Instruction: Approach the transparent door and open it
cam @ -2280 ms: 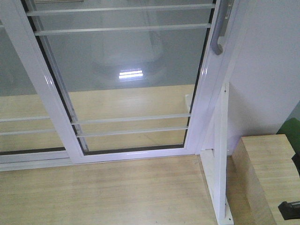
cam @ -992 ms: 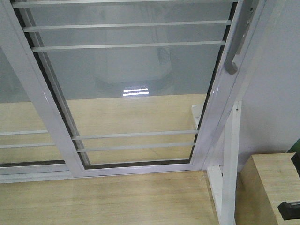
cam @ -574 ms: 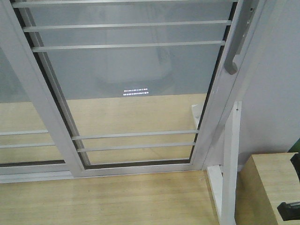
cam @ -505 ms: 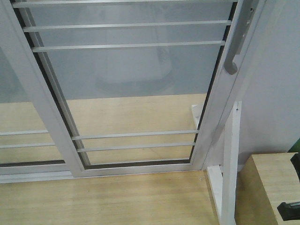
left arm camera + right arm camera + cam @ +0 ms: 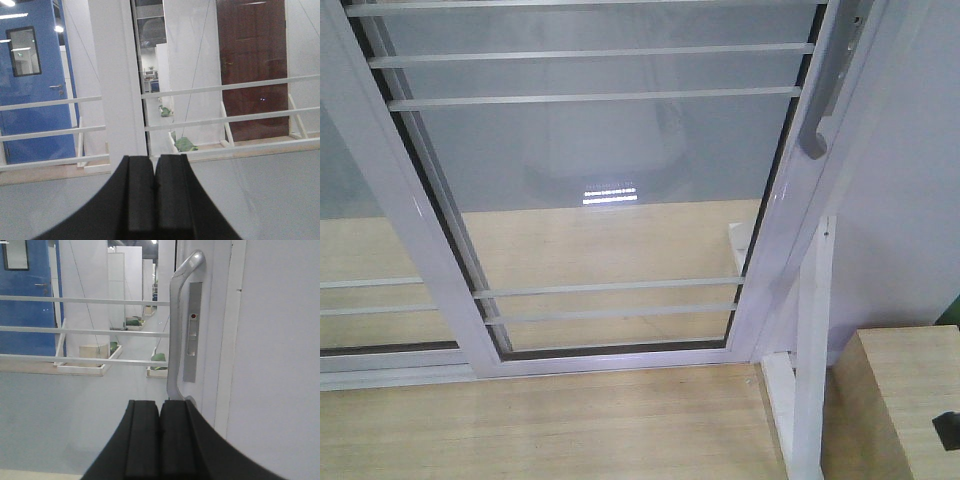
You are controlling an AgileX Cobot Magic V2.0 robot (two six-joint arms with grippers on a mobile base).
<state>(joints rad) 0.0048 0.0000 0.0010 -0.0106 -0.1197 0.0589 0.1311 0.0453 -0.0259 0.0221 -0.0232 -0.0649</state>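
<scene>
Pale wood-grain floor (image 5: 570, 420) runs up to a low white track, and on it stands the transparent door (image 5: 600, 150), a tall clear pane in a glossy white frame that fills the middle of the front view. Thin white horizontal bars (image 5: 590, 98) cross the glass, three high and two low, and a bright reflection (image 5: 610, 195) of a ceiling light sits in the pane. The curved grey pull handle (image 5: 823, 105) is mounted on the door's right stile, which lies against the white wall (image 5: 910, 200). To the left, overlapping the door's other stile, is a neighbouring glass panel (image 5: 350, 250). Right of the door a white post (image 5: 810, 350) rises from the floor, with a light wooden box (image 5: 905, 400) just beside it. In the right wrist view the right hand (image 5: 159, 410) has its two black fingers pressed together and points at the lower end of the pull handle (image 5: 175, 330), near it but apart. The left hand (image 5: 154, 167) is likewise pressed together, facing a white upright of the frame; through the glass beyond show a blue door (image 5: 35, 85) and a brown door (image 5: 252, 65).
</scene>
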